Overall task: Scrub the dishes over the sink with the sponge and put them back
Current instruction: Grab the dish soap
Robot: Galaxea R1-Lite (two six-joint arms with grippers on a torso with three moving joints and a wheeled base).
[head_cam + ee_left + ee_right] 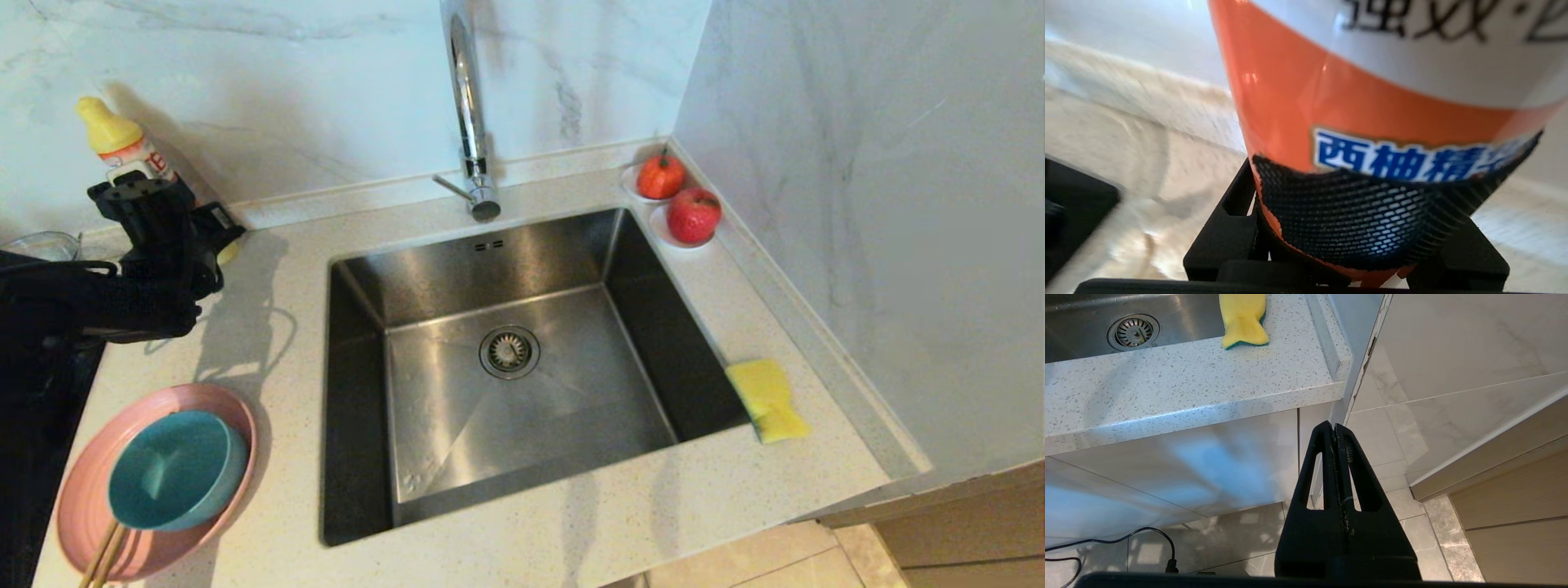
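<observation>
A small teal-blue bowl point(175, 469) sits inside the pink plate point(82, 506) at the counter's front left. The yellow sponge point(767, 400) point(1243, 318) lies on the counter right of the steel sink point(457, 278), partly over its rim. My left gripper point(155, 204) point(1355, 245) is at the back left, shut on an orange-and-white detergent bottle point(1331, 81) with a yellow cap point(106, 126). My right gripper point(1334, 426) hangs shut and empty beyond the counter's front edge, out of the head view.
A tall chrome tap point(469, 106) rises behind the sink. Two red fruits point(661, 175) point(694, 214) on white saucers occupy the back right corner. Wooden chopsticks point(102, 555) rest on the plate. A clear glass bowl point(41, 243) stands at the far left.
</observation>
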